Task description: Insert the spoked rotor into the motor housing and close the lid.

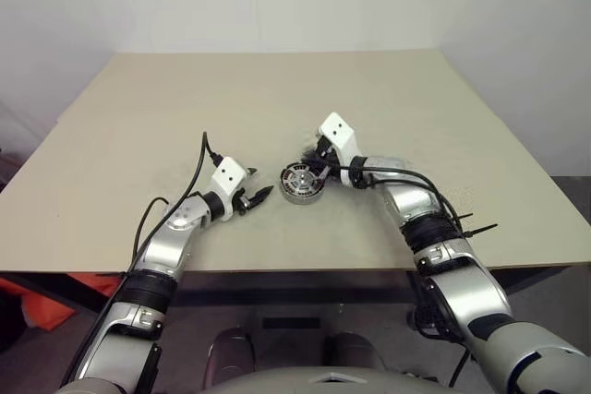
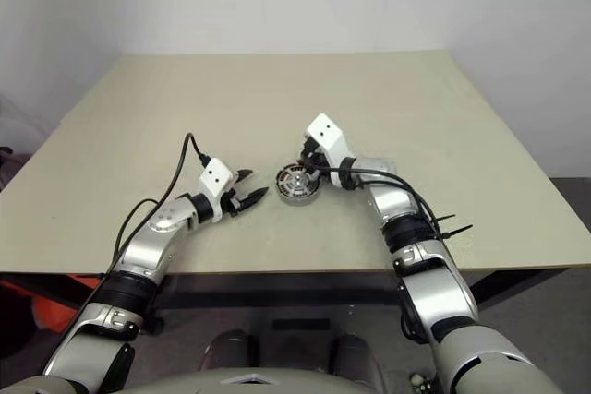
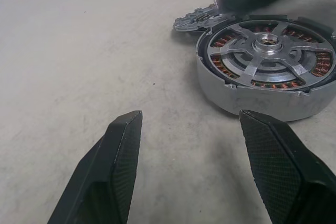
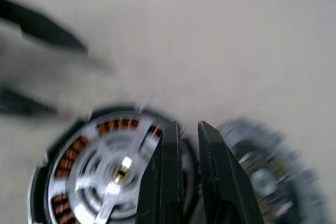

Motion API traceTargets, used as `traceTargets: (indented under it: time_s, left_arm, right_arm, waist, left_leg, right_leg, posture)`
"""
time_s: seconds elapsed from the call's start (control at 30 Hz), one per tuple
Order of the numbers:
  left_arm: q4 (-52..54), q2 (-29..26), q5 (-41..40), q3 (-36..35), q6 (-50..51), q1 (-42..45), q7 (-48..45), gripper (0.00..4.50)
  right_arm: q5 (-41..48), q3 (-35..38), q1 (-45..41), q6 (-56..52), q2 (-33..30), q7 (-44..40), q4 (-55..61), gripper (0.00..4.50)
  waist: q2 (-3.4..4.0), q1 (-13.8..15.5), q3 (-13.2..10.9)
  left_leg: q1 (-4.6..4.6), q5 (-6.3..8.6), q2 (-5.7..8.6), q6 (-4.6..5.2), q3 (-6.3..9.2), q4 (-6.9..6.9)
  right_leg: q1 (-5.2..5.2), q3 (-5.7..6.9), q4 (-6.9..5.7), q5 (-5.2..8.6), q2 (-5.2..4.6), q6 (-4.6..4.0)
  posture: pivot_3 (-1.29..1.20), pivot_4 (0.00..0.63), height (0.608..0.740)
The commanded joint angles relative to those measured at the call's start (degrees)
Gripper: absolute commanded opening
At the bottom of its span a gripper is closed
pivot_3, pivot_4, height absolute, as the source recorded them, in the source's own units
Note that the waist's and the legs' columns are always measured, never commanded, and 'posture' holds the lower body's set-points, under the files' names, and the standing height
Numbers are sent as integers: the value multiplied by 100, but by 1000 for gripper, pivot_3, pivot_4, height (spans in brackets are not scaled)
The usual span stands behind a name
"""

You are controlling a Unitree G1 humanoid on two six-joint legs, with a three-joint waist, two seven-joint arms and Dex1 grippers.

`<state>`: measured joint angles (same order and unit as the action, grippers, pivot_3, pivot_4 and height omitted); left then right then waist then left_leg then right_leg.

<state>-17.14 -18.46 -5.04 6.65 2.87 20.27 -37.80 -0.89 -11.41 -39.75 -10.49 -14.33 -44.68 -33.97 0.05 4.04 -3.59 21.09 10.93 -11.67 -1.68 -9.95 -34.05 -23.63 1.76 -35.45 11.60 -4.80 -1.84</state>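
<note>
The motor housing (image 1: 300, 184) stands on the table between my two grippers, its copper coils showing around the ring. The spoked rotor (image 3: 268, 43) lies flat inside it, bright silver with a small hub. The lid (image 3: 195, 19), dark grey with a notched edge, rests on the table against the housing's far side, beside the fingers of my right gripper (image 1: 310, 160). Those fingers are shut, with only a thin gap and nothing seen between them, and hover over the housing's far rim. My left gripper (image 1: 258, 198) stands open just short of the housing's near side, apart from it.
The beige table (image 1: 277, 89) spreads wide beyond the housing, bounded by white walls at the back. Its front edge (image 1: 277, 269) runs just under my forearms. Black cables (image 1: 199, 168) loop off both wrists.
</note>
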Motion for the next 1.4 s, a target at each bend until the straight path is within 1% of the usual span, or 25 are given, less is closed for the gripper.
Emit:
traceTargets:
  time_s: [0.03, 0.23, 0.37, 0.5, 0.57, 0.7, 0.83, 0.9, 0.93, 0.97, 1.03, 1.13, 1.17, 1.3, 1.4]
  left_arm:
    - [139, -35, 7, -70, -84, 134, 27, 3105]
    - [109, -24, 16, -62, -106, 161, 33, 3105]
    - [75, 6, 19, -54, -127, 189, 46, 3105]
    - [77, 9, 16, -50, -141, 169, 44, 3105]
    - [80, 10, 13, -44, -146, 159, 37, 3105]
    - [70, 15, 10, -34, -145, 166, 21, 3105]
    - [23, 25, 19, -8, -167, 184, -7, 3105]
    - [-10, 29, 23, 4, -180, 203, -31, 3105]
    - [-33, 34, 26, 9, -180, 228, -41, 3105]
    - [-69, 42, 29, 14, -183, 263, -52, 3105]
    - [-153, 64, 40, 27, -207, 338, -72, 3105]
    - [-273, 107, 59, 33, -259, 431, -74, 3105]
    - [-297, 123, 67, 29, -279, 448, -64, 3105]
    - [-248, 141, 95, -22, -310, 400, 15, 3105]
    - [-152, 138, 95, -66, -300, 296, 93, 3105]
  right_arm:
    - [-34, -75, 67, 17, -30, -75, 148, 567]
    - [214, 220, -29, -51, -149, -90, 574, 567]
    - [733, 735, -7, -683, -231, 1, 1164, 567]
    - [996, 1004, 218, -1289, -338, 99, 1538, 567]
    - [1032, 1025, 422, -1482, -486, 62, 1743, 567]
    - [871, 702, 942, -1354, -1157, -466, 2395, 567]
    - [496, 143, 1325, -576, -2136, -1322, 3005, 567]
    - [285, -95, 1217, -210, -2477, -1619, 3079, 567]
    - [216, -199, 1110, -11, -2590, -1794, 3072, 567]
    - [94, -354, 932, 275, -2672, -1980, 3024, 567]
    - [-185, -664, 545, 848, -2671, -2211, 2804, 567]
    - [-501, -1098, 7, 1547, -2484, -2499, 2266, 567]
    - [-659, -1254, -193, 1822, -2398, -2529, 1990, 567]
    - [-1284, -1688, -849, 2889, -2170, -2461, 897, 567]
    - [-1543, -1870, -1165, 3459, -2057, -2454, 281, 1195]
  waist:
    - [-1, -2, 1]
    - [-1, -1, 0]
    - [-1, 2, 0]
    - [-1, 11, 0]
    - [-1, 22, 0]
    - [-1, 61, 0]
    - [0, 92, -1]
    - [0, 85, -1]
    - [0, 84, -1]
    - [0, 78, -1]
    - [0, 65, -1]
    - [0, 40, -1]
    - [-2, 40, 0]
    - [-2, 49, -1]
    - [-2, 50, -1]
  left_leg:
    - [-2, 0, 1, 0, 0, 0]
    - [-4, 0, 0, 0, 0, 1]
    - [1, 0, 0, 0, 0, 3]
    - [1, 0, 0, 0, 0, 5]
    - [0, 0, 0, 0, 0, 5]
    - [3, 0, 2, 1, 0, 7]
    - [0, 1, 1, 2, -1, 14]
    - [-5, 0, 1, 0, -1, 19]
    - [-8, -1, -3, -1, -2, 19]
    - [-9, -1, -5, -1, -1, 19]
    - [-9, -3, -11, -4, -1, 18]
    - [-8, -4, -12, -5, -1, 13]
    - [-5, -4, -12, -5, 0, 11]
    - [12, 0, -10, 2, 0, 0]
    - [39, 5, -9, 10, 0, -10]
  right_leg:
    - [2, -1, 0, 0, 0, 0]
    - [3, 0, 0, 0, 0, 1]
    - [-1, 0, 1, 0, 1, 0]
    - [-1, 0, 3, 0, 1, 0]
    - [1, 0, 4, 0, 1, 1]
    - [1, 0, 10, 0, -1, 2]
    - [1, 0, 18, 2, 0, 6]
    - [1, -2, 18, 6, 2, 13]
    - [2, -2, 18, 17, 8, 33]
    - [2, -4, 18, 19, 12, 35]
    - [-2, -6, 15, 20, 18, 37]
    - [-5, -8, 8, 16, 20, 31]
    - [-4, -7, 7, 3, 20, 8]
    - [-10, -6, 7, -1, 17, -1]
    - [-31, -5, 4, -2, 15, -2]
  posture:
    - [0, 0, 740]
    - [0, 0, 740]
    - [0, 0, 740]
    - [0, 0, 740]
    - [0, 0, 740]
    - [0, 0, 740]
    - [0, 0, 740]
    - [0, 0, 740]
    - [0, 0, 740]
    - [0, 0, 740]
    - [0, 0, 740]
    - [0, 0, 740]
    - [0, 0, 740]
    - [0, 0, 740]
    - [0, 0, 740]
